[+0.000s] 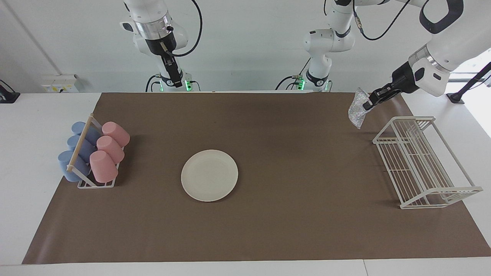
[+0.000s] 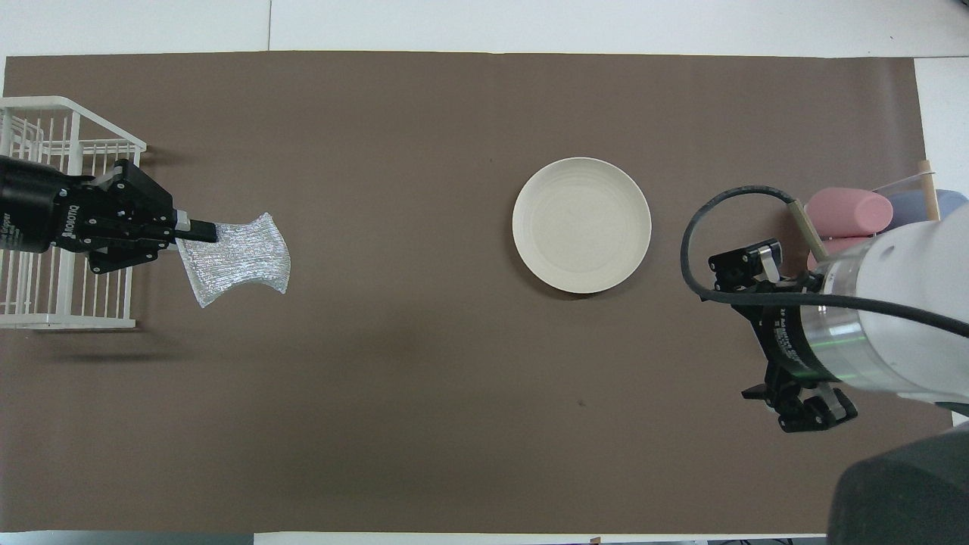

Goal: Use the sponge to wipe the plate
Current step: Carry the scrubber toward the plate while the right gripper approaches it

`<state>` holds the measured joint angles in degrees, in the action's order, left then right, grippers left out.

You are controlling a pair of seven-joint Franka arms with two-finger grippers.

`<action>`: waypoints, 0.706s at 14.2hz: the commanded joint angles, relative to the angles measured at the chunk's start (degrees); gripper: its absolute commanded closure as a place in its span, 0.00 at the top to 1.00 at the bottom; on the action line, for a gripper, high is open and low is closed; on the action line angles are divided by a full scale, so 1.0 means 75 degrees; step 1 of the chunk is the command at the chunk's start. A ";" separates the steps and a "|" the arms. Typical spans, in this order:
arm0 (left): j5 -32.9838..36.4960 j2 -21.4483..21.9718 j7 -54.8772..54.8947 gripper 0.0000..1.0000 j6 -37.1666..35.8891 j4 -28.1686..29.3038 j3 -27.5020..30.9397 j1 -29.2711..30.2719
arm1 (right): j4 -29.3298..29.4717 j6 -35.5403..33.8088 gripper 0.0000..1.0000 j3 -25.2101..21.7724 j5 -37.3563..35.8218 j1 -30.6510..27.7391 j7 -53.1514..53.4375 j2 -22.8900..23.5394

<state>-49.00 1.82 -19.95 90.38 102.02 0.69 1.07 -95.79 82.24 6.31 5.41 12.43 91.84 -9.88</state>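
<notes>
The cream-white plate (image 1: 209, 175) (image 2: 581, 225) lies flat on the brown mat, near the middle of the table. My left gripper (image 1: 369, 104) (image 2: 198, 232) hangs in the air over the mat just beside the wire rack, shut on one edge of the silvery, wrinkly sponge (image 1: 356, 108) (image 2: 241, 259). The sponge dangles from it, well apart from the plate. My right gripper (image 1: 176, 81) (image 2: 764, 337) is open and holds nothing. It waits high over the right arm's end of the mat, beside the cups.
A white wire rack (image 1: 422, 161) (image 2: 60, 227) stands at the left arm's end of the mat. A small rack of pink and blue cups (image 1: 92, 153) (image 2: 848, 212) lying on their sides sits at the right arm's end.
</notes>
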 commanded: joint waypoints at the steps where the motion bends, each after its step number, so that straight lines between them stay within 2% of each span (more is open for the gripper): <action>1: -0.1406 0.1371 0.0783 0.00 0.1222 0.2247 -0.0056 -0.0118 | -0.0095 0.0331 1.00 0.0482 0.0099 -0.0005 0.0795 -0.0124; 4: -0.2544 0.2017 0.1381 0.00 0.2208 0.3410 -0.0068 -0.0901 | -0.0083 0.0367 1.00 0.0776 0.0308 -0.0005 0.1079 -0.0124; 5: -0.2908 0.2101 0.1743 0.00 0.2222 0.3576 -0.0068 -0.1124 | -0.0095 0.0379 1.00 0.0777 0.0426 -0.0017 0.1056 -0.0124; 8: -0.3799 0.2113 0.2820 0.00 0.2199 0.4067 -0.0068 -0.1642 | -0.0083 0.0379 1.00 0.0811 0.0310 -0.0005 0.0181 -0.0124; 10: -0.4071 0.2032 0.3034 0.00 0.2059 0.4163 -0.0068 -0.1782 | -0.0060 0.0565 1.00 0.0823 0.0415 -0.0017 0.0583 -0.0101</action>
<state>-77.13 16.02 0.10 105.58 130.89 -0.60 -10.94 -95.78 84.74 12.31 7.37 12.65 95.28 -9.97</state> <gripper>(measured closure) 0.952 0.000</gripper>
